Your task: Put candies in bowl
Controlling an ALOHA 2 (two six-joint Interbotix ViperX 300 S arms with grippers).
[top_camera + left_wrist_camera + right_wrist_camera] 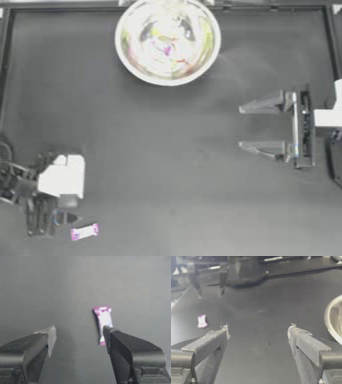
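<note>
One pink-purple candy [84, 232] lies loose on the dark counter [174, 165], near the bottom-left corner in the top view, its middle showing pale against the surface. The left claw [63, 218] sits just beside it, reaching in from the left edge low over the counter. In the left wrist view the same candy [103, 322] lies lengthwise by the inner tip of one jaw, close to it or touching (which of the two cannot be told), and not between the jaws; the left claw [78, 333] stands wide, gripping nothing.

The bowl [167, 41], large, round and silvery with a pale rim, stands at the top middle of the counter, well apart from the loose candy. Inside it are streaks of yellow-green and pink colour, too smeared by the reflective metal to count as separate sweets.

The right claw [244, 126] is held over the right half of the counter, below and to the right of the bowl, its two pale fingertips pointing toward the middle. Its jaws are spread wide with nothing between them. In the right wrist view the right claw [258, 328] looks across the counter, with the bowl's rim [330, 323] at one side and the pink candy [202, 321] farther off.
</note>
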